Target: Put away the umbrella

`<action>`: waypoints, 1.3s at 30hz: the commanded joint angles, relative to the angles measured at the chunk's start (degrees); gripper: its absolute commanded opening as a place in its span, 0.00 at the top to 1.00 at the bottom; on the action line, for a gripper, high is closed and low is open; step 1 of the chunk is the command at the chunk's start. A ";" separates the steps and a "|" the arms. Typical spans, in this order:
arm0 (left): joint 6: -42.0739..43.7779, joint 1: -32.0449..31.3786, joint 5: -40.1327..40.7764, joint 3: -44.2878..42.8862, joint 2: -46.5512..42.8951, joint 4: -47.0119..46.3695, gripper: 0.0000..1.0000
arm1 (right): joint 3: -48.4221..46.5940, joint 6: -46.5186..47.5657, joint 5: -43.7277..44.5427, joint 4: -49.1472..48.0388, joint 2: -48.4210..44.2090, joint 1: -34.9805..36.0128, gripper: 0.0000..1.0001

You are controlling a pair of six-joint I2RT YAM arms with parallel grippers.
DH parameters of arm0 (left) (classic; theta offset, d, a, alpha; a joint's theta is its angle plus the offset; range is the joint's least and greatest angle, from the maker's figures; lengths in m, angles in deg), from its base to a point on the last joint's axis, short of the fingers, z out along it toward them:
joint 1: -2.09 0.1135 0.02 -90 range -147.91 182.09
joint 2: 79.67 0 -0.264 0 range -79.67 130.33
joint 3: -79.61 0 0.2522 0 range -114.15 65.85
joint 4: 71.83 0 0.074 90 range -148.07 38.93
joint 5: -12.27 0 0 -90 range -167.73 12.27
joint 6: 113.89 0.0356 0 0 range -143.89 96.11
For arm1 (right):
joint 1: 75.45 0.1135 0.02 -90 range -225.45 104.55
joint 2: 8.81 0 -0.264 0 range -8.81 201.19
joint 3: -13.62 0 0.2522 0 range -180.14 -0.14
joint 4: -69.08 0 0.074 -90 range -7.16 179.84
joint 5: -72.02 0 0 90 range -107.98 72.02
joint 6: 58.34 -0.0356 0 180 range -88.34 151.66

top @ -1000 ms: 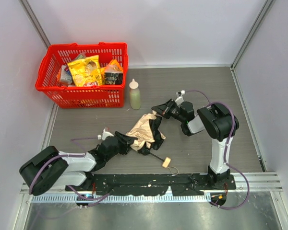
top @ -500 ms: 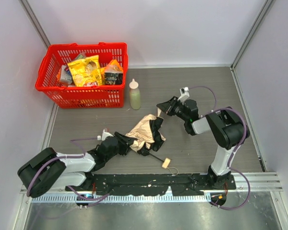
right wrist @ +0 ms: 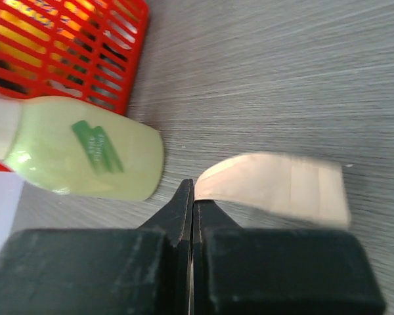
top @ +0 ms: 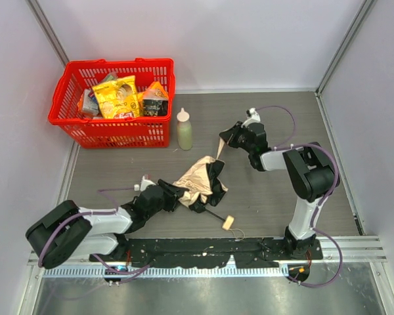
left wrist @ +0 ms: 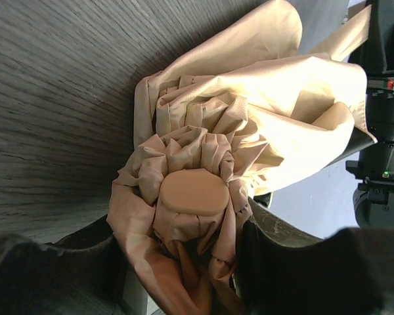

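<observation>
Umbrella [top: 198,182] lay mid-frame in the top view, collapsed but loose, its canopy in a crumpled heap.

- Long axis: from the capped end at centre-left, down-right along the thin shaft to the knob handle [top: 228,222] near the bottom rail.
- Left gripper [top: 169,195]: half-closed around the bunched fabric at the capped end. This was the nearer arm, with firm hold.
- Right gripper [top: 224,139]: jaws fully together, pinching the closure strap [right wrist: 276,187]. The strap ran down-left from the tips to the canopy, which lay below-left of this gripper.
- Squeeze bottle [top: 184,131] stood just left of the right gripper, a likely snag.
- Basket [top: 118,63] sat upper left, already full.
- Bare table [top: 269,197] lay right and below, giving room to wrap the strap.
</observation>
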 commanded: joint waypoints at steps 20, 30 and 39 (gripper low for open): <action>2.34 -0.17 -2.51 -0.60 4.53 2.67 1.00 | -11.84 3.35 -14.04 -8.17 9.44 -4.45 0.99; 1.99 -0.17 -2.51 -1.22 6.64 1.96 1.00 | -15.81 -20.25 -19.71 -29.39 9.63 -3.39 0.99; 1.29 -0.17 -2.86 -2.98 6.64 4.15 1.00 | -9.56 3.67 -5.47 -3.07 7.43 -4.80 0.99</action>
